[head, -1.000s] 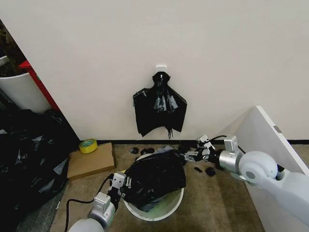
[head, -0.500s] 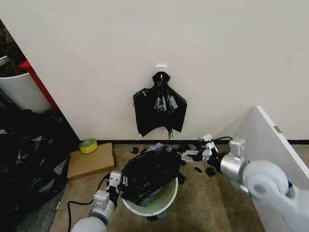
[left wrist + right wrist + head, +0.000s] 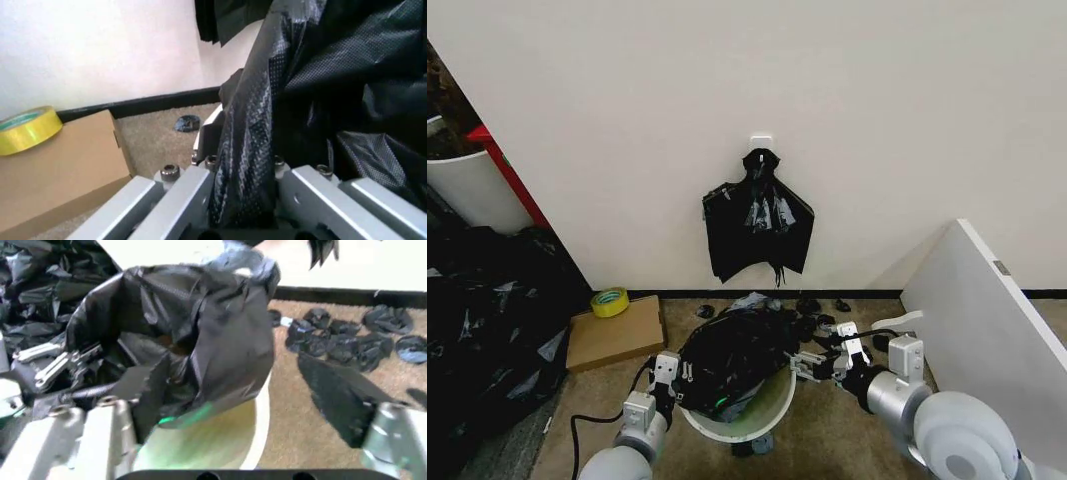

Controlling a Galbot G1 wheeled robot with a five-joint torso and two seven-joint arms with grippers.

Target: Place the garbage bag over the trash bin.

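Two grippers are working at the trash bin [image 3: 772, 415], one on each side of it. Nearest, the left gripper [image 3: 673, 374] is sitting at the bin's left rim with its fingers [image 3: 175, 197] clamped on a fold of the garbage bag [image 3: 732, 355]; the left wrist view is showing the black film pinched tight between the two grey fingers and running up past them. Across from it, the right gripper [image 3: 805, 362] is reaching in at the bin's right rim. Its fingers [image 3: 390, 432] are standing wide apart in the right wrist view, with the bag's edge and the bin's pale green inner wall lying between them; one finger is at the black film, though I cannot tell whether it is touching it. The bag is lying crumpled on top of the bin's mouth, bunched toward the left gripper and leaving the near-right part of the rim bare. Beyond the right gripper, small black plastic scraps [image 3: 812, 305] are lying on the carpet. Farther left of the left gripper, a cardboard box [image 3: 614, 331] is carrying a roll of yellow tape [image 3: 609, 301]. Farthest, a bunch of black bags [image 3: 757, 228] is hanging on the wall.
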